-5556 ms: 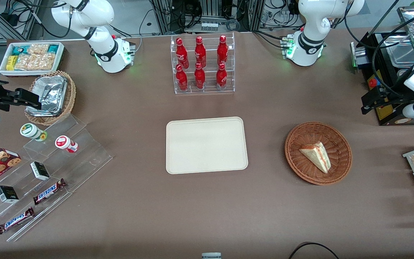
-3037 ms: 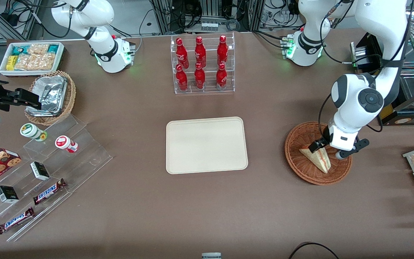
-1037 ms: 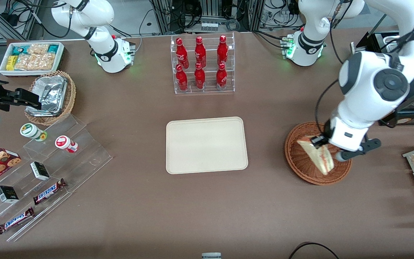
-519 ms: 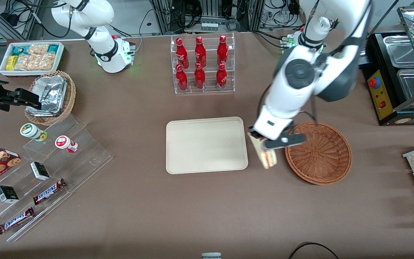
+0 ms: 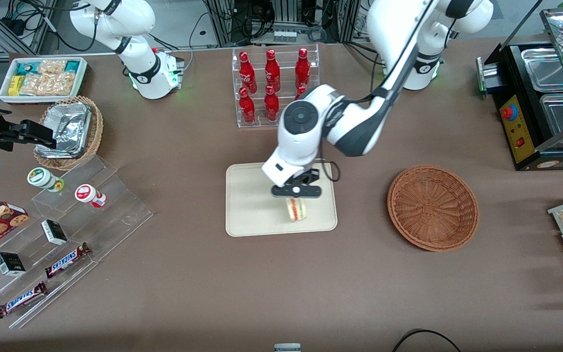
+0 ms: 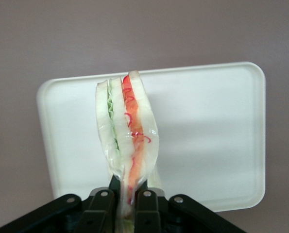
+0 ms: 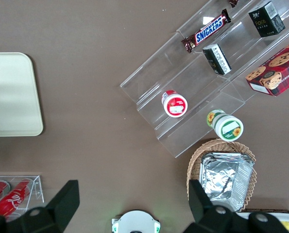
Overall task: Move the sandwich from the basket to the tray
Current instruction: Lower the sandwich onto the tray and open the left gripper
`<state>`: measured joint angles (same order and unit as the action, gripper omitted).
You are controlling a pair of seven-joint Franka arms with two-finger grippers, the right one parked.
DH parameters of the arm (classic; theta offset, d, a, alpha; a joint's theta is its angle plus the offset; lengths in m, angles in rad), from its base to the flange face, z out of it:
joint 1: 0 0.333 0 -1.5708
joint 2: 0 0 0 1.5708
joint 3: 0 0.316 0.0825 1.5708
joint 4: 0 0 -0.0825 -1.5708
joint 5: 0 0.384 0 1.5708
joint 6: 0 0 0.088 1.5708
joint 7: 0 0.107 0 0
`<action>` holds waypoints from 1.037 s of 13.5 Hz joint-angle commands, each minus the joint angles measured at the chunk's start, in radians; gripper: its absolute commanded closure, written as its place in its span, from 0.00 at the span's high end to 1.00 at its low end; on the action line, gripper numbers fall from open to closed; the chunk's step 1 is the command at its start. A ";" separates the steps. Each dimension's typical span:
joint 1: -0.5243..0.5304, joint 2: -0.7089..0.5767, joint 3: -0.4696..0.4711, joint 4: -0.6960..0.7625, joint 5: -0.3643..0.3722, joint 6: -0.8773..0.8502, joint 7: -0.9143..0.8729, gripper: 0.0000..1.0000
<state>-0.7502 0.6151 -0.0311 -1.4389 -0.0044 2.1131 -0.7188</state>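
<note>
The clear-wrapped sandwich [image 5: 295, 209] hangs from my left gripper [image 5: 295, 193] above the cream tray [image 5: 249, 205], over the tray's part nearest the front camera. In the left wrist view the sandwich [image 6: 127, 133] shows pale bread with green and red filling layers, and the gripper [image 6: 127, 204] is shut on its narrow end, with the tray [image 6: 212, 131] below it. Whether the sandwich touches the tray I cannot tell. The reddish-brown wicker basket [image 5: 433, 208] stands empty toward the working arm's end of the table.
A clear rack of red bottles [image 5: 274, 85] stands farther from the front camera than the tray. Toward the parked arm's end are stepped acrylic shelves [image 5: 66, 234] with snack bars and cups, a tan basket of foil containers [image 5: 69, 132] and a white snack bin [image 5: 42, 78].
The gripper lifted the sandwich out of the basket and carried it sideways toward the parked arm's end; it now hangs over the tray. The basket is left empty.
</note>
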 commanded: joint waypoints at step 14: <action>-0.086 0.138 0.016 0.011 0.035 0.100 0.019 0.00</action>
<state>-0.8118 0.7538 -0.0283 -1.4346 0.0175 2.2087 -0.7027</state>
